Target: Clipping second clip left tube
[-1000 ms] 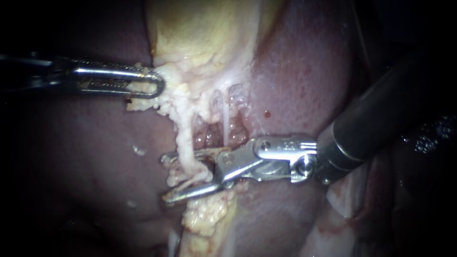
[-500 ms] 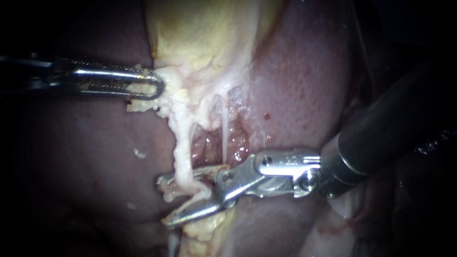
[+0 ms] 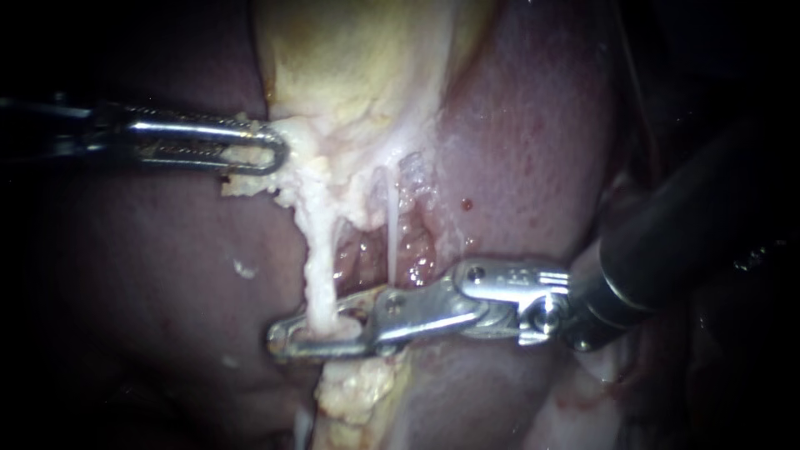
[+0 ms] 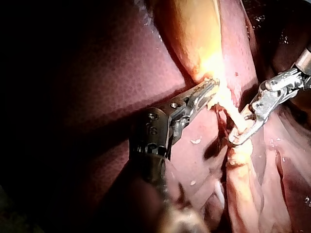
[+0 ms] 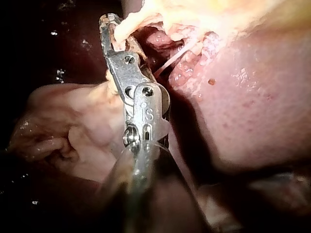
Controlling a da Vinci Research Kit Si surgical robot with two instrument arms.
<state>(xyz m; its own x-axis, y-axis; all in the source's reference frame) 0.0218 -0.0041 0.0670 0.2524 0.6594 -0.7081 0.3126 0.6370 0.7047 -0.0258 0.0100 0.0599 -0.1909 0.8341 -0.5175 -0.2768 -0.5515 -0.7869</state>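
The left tube (image 3: 315,250), a pale lumpy strand, runs down from the yellowish gallbladder (image 3: 350,58). My right instrument (image 3: 287,340) comes in from the right, and its long jaws lie together across the tube's lower end, shut on it. The right wrist view has the same jaws (image 5: 108,23) squeezing the pale tube (image 5: 127,26). A thinner white right tube (image 3: 390,233) hangs free just above those jaws. My left instrument (image 3: 279,154) holds pale tissue at the gallbladder's lower edge, also seen in the left wrist view (image 4: 210,89).
Dark red liver (image 3: 517,125) surrounds the gallbladder on both sides. Raw pink tissue (image 3: 417,250) lies between the two tubes. A lump of yellow fatty tissue (image 3: 358,387) sits below the right instrument's jaws. The right instrument's thick dark shaft (image 3: 683,225) crosses the right side.
The right instrument's jaws, open around the left tube a second ago, have come together on it. The left instrument has held still.
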